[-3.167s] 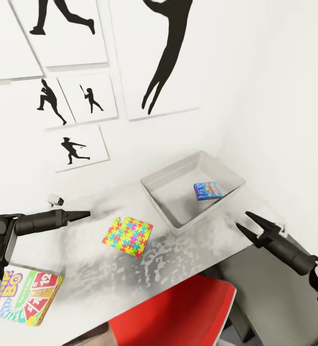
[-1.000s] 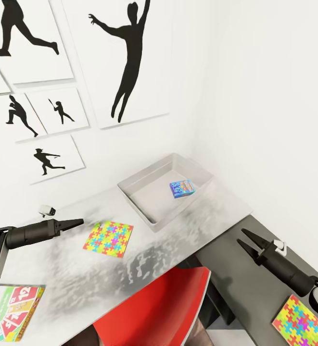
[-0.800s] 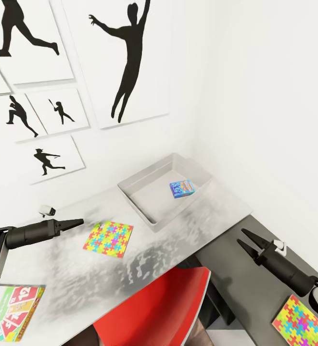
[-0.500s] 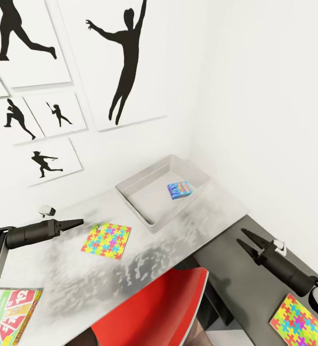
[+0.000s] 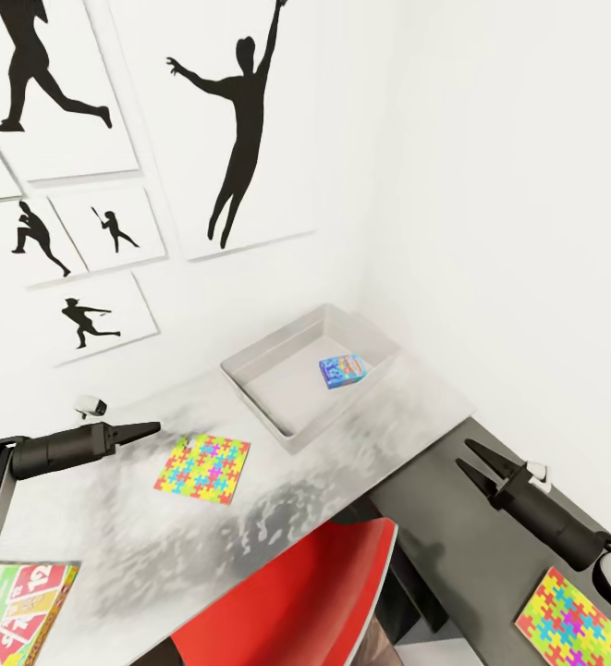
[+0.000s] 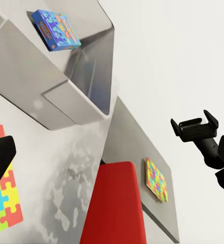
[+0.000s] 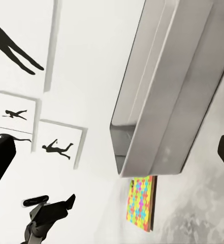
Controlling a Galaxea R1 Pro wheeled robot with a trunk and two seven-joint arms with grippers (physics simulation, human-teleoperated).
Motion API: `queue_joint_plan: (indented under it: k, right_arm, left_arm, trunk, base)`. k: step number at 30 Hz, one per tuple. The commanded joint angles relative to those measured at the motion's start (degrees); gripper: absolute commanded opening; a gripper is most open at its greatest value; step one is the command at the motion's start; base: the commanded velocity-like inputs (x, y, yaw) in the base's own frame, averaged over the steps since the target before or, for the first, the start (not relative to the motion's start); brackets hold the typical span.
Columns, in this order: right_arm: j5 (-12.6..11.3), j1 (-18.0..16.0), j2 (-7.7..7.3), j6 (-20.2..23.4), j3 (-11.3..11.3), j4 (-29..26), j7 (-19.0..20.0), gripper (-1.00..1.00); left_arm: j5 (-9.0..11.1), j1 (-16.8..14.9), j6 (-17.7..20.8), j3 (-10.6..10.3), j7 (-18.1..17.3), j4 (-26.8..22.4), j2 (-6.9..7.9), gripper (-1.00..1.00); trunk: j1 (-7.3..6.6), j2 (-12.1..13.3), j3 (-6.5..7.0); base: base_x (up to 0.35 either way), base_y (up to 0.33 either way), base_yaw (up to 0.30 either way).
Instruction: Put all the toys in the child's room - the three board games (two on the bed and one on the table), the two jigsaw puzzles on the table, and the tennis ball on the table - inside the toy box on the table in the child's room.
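Head view: the left gripper (image 5: 148, 428) is open and empty; the right gripper (image 5: 476, 462) is open and empty. One blue board game (image 5: 343, 371) lies in the toy box (image 5: 250, 396). Two jigsaw puzzles (image 5: 202, 469) (image 5: 568, 623) and another board game (image 5: 23, 612) lie on the table (image 5: 397, 407). Risk: thin flat puzzles may slip from a pinch at the table edge. Silhouette posters (image 5: 231, 120) hang on white walls.

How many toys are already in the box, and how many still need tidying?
One is in: the blue board game lies inside the grey toy box. Nothing is in hand: the left gripper looks open and empty, the right gripper open and empty. Still out on the table: the near jigsaw puzzle, the far jigsaw puzzle and the white-green board game.
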Motion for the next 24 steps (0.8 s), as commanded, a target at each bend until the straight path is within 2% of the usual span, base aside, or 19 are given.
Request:
queue_joint_plan:
  k: [1, 12, 24]
  right_arm:
    - [-0.2, 0.0, 0.09, 0.4, -0.1, 0.0, 0.0, 1.0]
    - [-0.1, 0.0, 1.69, 0.3, -0.1, -0.2, 0.0, 1.0]
    - [-0.1, 0.0, 1.86, 0.3, -0.1, -0.1, 0.0, 1.0]
  left_arm:
    - [-0.2, 0.0, 0.6, 0.0, -0.3, 0.0, 0.02, 1.0]
    - [-0.2, 0.0, 0.6, 0.1, -0.3, 0.0, 0.13, 1.0]
    - [-0.1, 0.0, 0.7, 0.0, -0.3, 0.0, -0.05, 1.0]
  trunk:
    - [0.03, -0.1, 0.0]
    - [0.03, -0.1, 1.01]
    - [0.03, -0.1, 2.13]
  base:
    - [0.0, 0.0, -0.002]
    - [0.0, 0.0, 0.0]
    - [0.0, 0.0, 0.0]
